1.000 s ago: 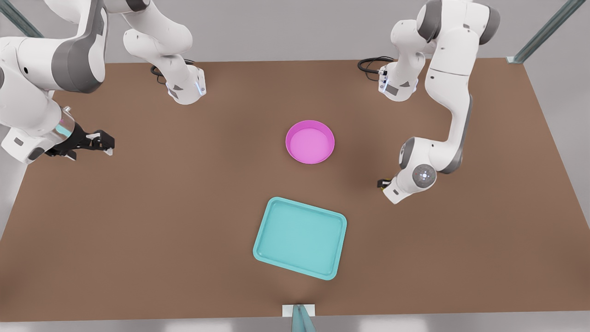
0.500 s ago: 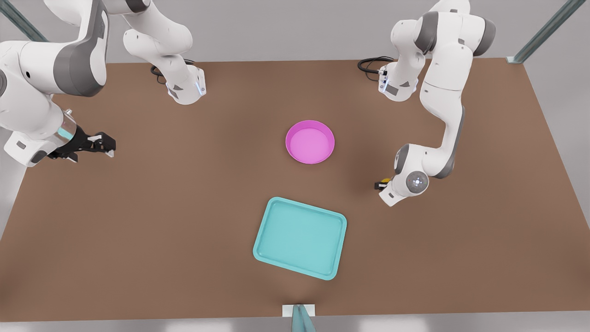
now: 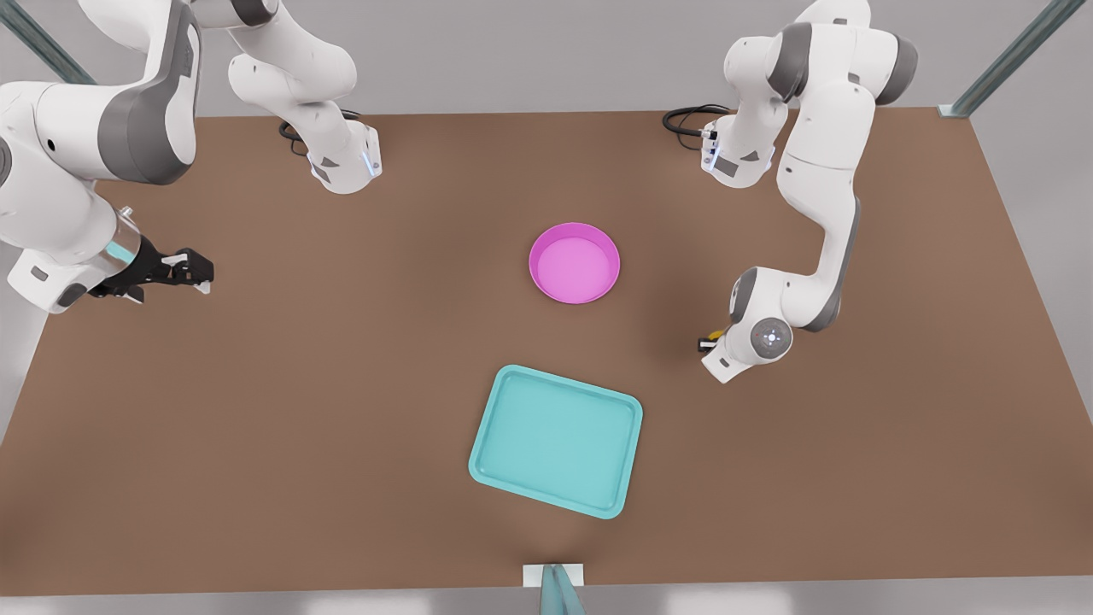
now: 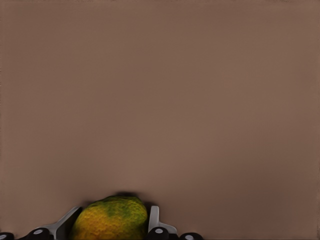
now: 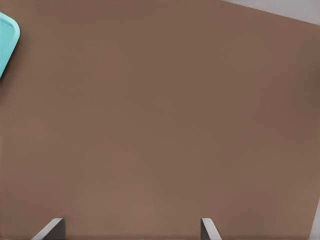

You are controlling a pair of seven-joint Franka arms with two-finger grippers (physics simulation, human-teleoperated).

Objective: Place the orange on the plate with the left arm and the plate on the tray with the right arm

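Your left gripper (image 4: pixel 107 231) has its jaws set on either side of the small, rough-skinned yellow-orange fruit with green patches, the orange (image 4: pixel 110 218); the pale fingers (image 4: pixel 153 218) stand right against its flanks, though you cannot tell from here whether it is already lifted off the surface. In the front view that left gripper (image 3: pixel 707 343) sits low at the end of the white arm at about 3 o'clock of the scene, with a sliver of the orange (image 3: pixel 714 335) peeking out beside the wrist.

Your right gripper (image 5: pixel 132 227) has its jaws spread wide with nothing between them, the two fingertips (image 5: pixel 52 227) well apart over bare brown tabletop (image 5: pixel 160 125). In the front view the right gripper (image 3: pixel 195 272) waits out at 9 o'clock, near the table's edge.

From the left gripper, the round, glossy magenta-pink plate (image 3: pixel 575 263) with its raised rim lies at roughly 10 o'clock, near the table's middle, with nothing in it. The light teal rectangular tray (image 3: pixel 556 441) with rounded corners lies at 6 o'clock of the plate, apart from it and slightly skewed; a corner of the tray (image 5: pixel 7 42) also shows in the right wrist view.
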